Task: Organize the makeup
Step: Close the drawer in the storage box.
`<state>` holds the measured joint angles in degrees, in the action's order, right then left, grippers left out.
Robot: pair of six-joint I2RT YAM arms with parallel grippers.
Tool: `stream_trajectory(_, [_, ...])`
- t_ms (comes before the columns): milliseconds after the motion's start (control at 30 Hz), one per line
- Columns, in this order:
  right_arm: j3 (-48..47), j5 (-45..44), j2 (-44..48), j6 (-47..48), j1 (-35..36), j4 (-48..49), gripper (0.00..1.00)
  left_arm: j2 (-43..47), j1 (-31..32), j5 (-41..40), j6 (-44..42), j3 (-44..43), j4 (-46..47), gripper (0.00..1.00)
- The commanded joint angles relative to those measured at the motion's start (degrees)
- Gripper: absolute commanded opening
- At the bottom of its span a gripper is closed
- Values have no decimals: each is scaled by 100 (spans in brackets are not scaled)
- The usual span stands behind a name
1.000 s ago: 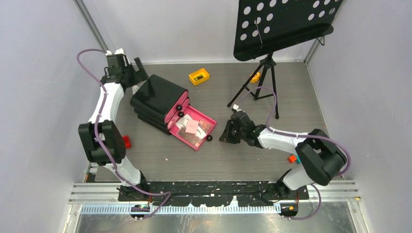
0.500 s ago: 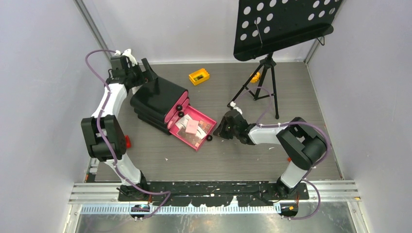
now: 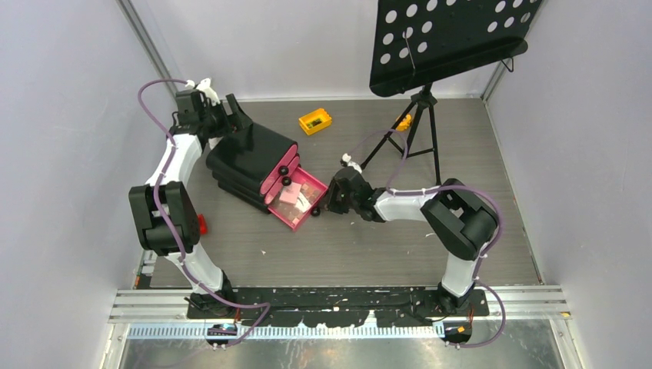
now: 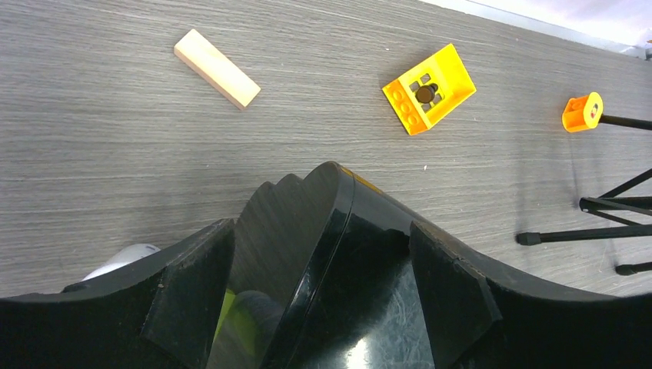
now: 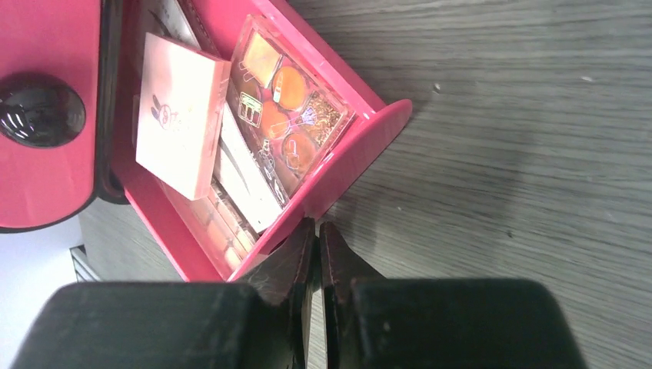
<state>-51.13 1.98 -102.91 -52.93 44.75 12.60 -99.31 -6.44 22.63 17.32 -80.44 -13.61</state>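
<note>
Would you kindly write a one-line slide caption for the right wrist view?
Shut right gripper at the front panel of the open pink drawer, which holds a clear palette and a pink box.

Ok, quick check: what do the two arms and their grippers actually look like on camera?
Both match. The left arm and right arm have white links between bulky black joint housings, each trailed by a lilac cable. The left gripper and right gripper are matte black with wedge-shaped fingers. No markings show.

Near the table's far left corner sits a black chest, its lowest pink drawer partly open, the right gripper at its front.
</note>
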Motion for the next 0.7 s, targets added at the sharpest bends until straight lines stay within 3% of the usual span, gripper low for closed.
stream_trajectory(0, [-461,0,-191,-103,207,273,13,-128,2,60,-274,244,-565,84])
stream_trajectory(500, [-1667,-366,-899,123,278,156,13,-106,8,298,-212,234,-486,82])
stream_trajectory(667, [-2039,-122,-1149,155,273,158,13,-149,10,378,-188,221,-450,81])
